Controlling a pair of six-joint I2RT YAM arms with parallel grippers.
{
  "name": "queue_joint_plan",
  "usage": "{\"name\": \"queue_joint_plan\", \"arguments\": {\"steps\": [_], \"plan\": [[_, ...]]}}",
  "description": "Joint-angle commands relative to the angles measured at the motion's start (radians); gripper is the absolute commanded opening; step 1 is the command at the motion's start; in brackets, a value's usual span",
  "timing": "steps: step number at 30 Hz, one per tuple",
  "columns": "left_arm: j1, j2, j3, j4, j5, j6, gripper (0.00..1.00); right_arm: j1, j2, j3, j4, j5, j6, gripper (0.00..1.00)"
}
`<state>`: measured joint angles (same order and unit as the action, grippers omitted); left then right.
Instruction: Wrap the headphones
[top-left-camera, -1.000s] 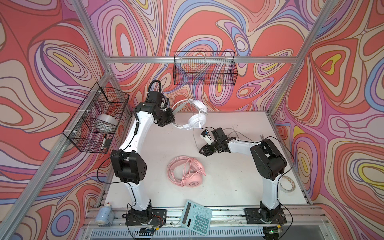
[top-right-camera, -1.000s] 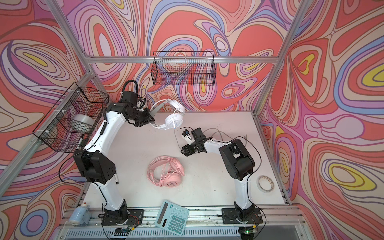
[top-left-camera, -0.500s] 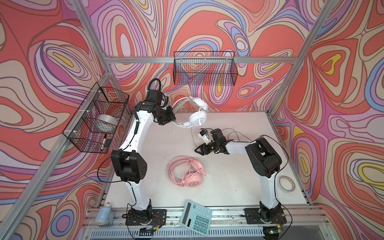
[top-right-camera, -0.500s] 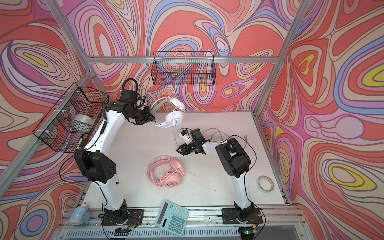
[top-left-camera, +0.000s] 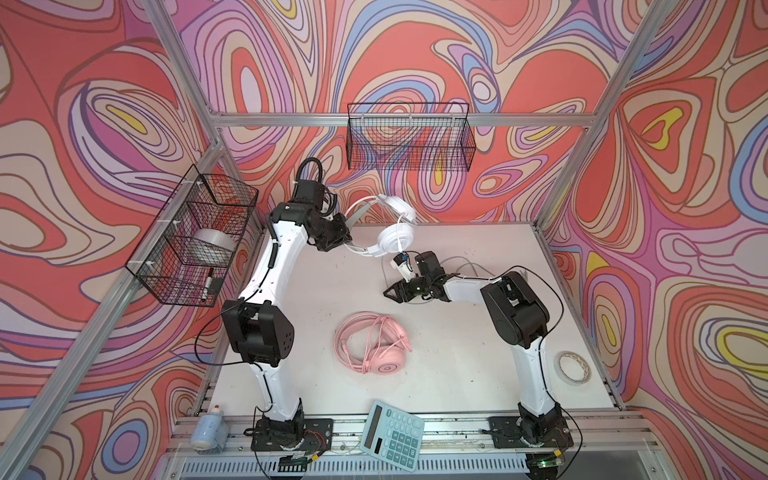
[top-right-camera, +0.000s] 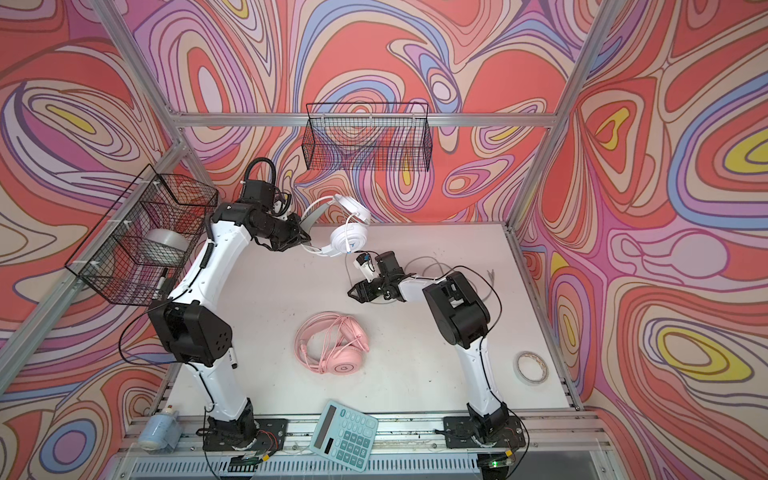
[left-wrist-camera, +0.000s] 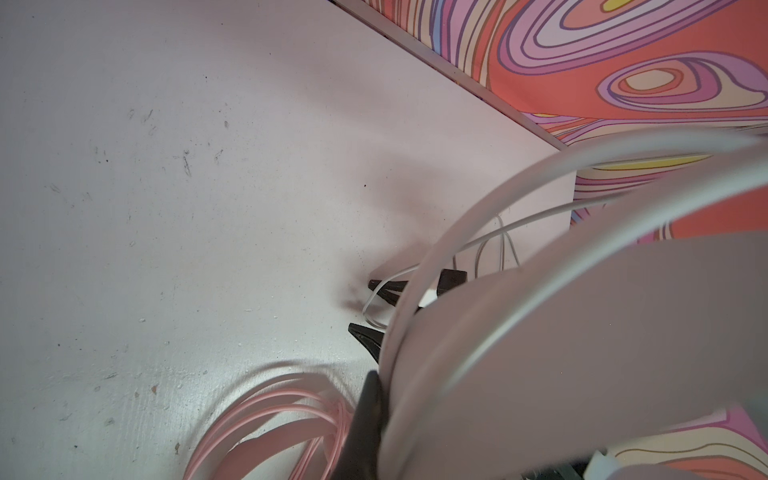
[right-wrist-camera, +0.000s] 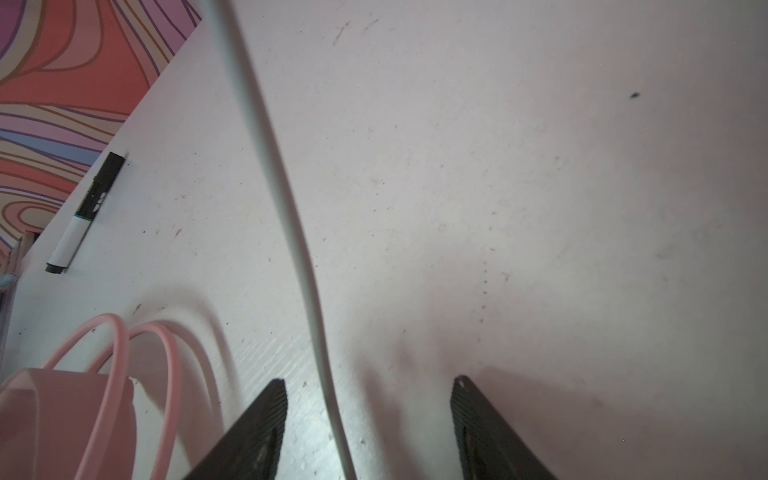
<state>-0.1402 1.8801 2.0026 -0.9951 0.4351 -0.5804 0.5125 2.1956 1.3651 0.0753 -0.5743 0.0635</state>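
Observation:
The white headphones (top-left-camera: 395, 239) (top-right-camera: 348, 239) hang above the back of the table, and my left gripper (top-left-camera: 347, 243) (top-right-camera: 305, 241) is shut on their headband. In the left wrist view that headband (left-wrist-camera: 582, 332) fills the frame beside one dark finger (left-wrist-camera: 368, 411). Their greyish cable (right-wrist-camera: 291, 208) drops from the lower ear cup and runs between the fingers of my right gripper (right-wrist-camera: 370, 382) (top-left-camera: 392, 293) (top-right-camera: 356, 293), which is open just above the table. The pink headphones (top-left-camera: 374, 345) (top-right-camera: 332, 343) lie at the table's middle with their cable coiled round them.
A teal calculator (top-left-camera: 392, 434) overhangs the front edge. A tape roll (top-left-camera: 573, 365) lies at the right. Wire baskets hang on the back wall (top-left-camera: 409, 141) and the left wall (top-left-camera: 195, 237). A marker (right-wrist-camera: 83, 216) lies near the left edge. A small bottle (top-left-camera: 208, 428) sits front left.
My right gripper has moved left under the hanging ear cup, and its jaws have narrowed around the cable. The left gripper and white headphones have barely moved.

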Motion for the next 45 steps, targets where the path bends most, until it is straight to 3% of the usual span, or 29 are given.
{"name": "queue_joint_plan", "arguments": {"steps": [1,14,21,31,37,45], "plan": [[0.002,-0.003,0.032,0.015,0.035,-0.019,0.00,0.011,0.035,0.015,-0.021,-0.050,0.001,0.58],[0.002,0.004,0.019,0.034,0.021,-0.042,0.00,0.012,0.031,-0.064,0.043,-0.101,0.063,0.25],[0.004,0.006,-0.004,0.047,-0.023,-0.082,0.00,0.012,-0.052,-0.112,-0.002,-0.070,0.031,0.00],[0.004,0.029,-0.036,0.058,-0.183,-0.197,0.00,0.046,-0.350,-0.262,-0.169,-0.002,-0.092,0.00],[0.002,0.069,-0.041,0.030,-0.304,-0.210,0.00,0.123,-0.493,-0.235,-0.391,0.078,-0.244,0.00],[-0.011,0.125,-0.039,0.012,-0.401,-0.176,0.00,0.171,-0.583,-0.094,-0.657,0.049,-0.375,0.00]]}}
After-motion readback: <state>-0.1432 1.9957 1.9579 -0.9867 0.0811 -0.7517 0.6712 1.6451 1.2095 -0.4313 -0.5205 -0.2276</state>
